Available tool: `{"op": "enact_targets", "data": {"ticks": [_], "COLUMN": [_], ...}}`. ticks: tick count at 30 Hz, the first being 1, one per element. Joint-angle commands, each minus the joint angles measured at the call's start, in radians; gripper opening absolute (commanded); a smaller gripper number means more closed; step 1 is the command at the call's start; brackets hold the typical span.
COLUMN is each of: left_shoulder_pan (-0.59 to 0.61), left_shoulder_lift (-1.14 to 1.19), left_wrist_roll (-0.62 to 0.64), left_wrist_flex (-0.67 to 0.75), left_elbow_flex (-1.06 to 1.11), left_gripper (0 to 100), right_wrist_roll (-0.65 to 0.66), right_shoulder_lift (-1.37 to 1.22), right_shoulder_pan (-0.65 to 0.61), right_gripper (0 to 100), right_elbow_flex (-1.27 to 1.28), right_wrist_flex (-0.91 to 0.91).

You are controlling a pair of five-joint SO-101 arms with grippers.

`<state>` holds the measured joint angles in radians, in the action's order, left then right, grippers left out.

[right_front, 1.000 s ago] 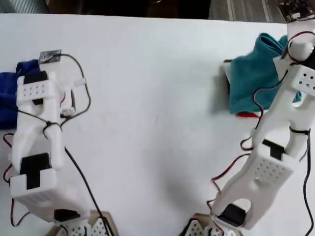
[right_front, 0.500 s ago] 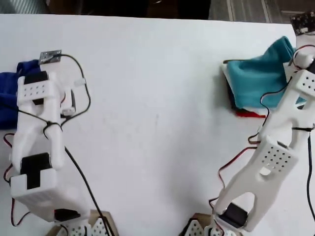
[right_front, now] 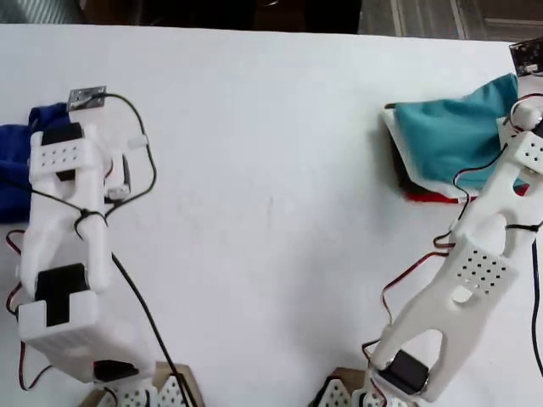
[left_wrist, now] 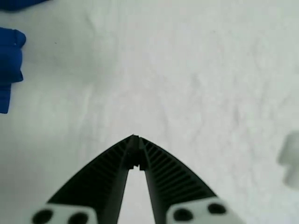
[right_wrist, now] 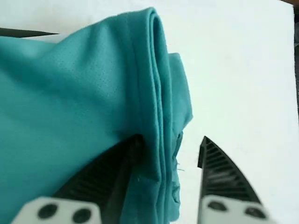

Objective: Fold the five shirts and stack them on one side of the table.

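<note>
Tabletop: white table [right_front: 271, 170], with both of my arms reaching in from the near edge.
Right gripper [right_wrist: 170, 142]: spread wide at the folded edge of the teal shirt [right_wrist: 70, 116]. One jaw lies against the thick hem and the other stands off over bare table, so nothing is pinched.
Task's thing: the teal shirt tops the pile at the right side of the table, over a red layer [right_front: 428, 197] and a dark layer [right_front: 397, 165].
Step in hand: squaring the teal shirt on the pile, as I judge it. I'd keep the jaws low and take every layer of the fold together so it doesn't spring open. I'd also move gently, so the shirts beneath aren't dragged askew.
Left gripper [left_wrist: 135, 140]: jaws pressed together, empty, over bare table.
Blue shirt [right_front: 13, 161]: bunched at the table's left edge beside my left arm. It looks unfolded, so it is probably next.
In the way: my right arm's wires [right_front: 465, 174] hang close over the pile and could snag the cloth.
</note>
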<state>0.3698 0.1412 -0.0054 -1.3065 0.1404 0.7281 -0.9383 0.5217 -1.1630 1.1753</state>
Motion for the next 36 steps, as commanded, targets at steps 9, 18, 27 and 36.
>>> {"op": "enact_targets", "data": {"ticks": [9, 18, 27, 36], "left_shoulder_pan": [0.002, 0.006, 0.006, 0.006], "left_shoulder_lift": [-0.061, -0.061, -0.061, -0.061], "left_wrist_roll": [0.003, -0.003, -0.005, -0.005], "left_wrist_flex": [0.002, -0.02, -0.032, -0.032], "left_elbow_flex": [-0.035, -0.036, -0.038, -0.035], "left_gripper": [3, 3, 3, 3], "right_wrist_roll": [-0.002, 0.003, 0.005, -0.002], "right_shoulder_lift": [0.09, -0.113, -0.271, -0.081], "right_shoulder_pan": [-0.093, -0.125, -0.062, -0.074], "right_gripper": [2.7, 2.6, 2.6, 2.6], "right_elbow_flex": [-0.183, -0.187, -0.187, -0.189], "right_wrist_flex": [0.105, -0.252, -0.374, -0.285]}}
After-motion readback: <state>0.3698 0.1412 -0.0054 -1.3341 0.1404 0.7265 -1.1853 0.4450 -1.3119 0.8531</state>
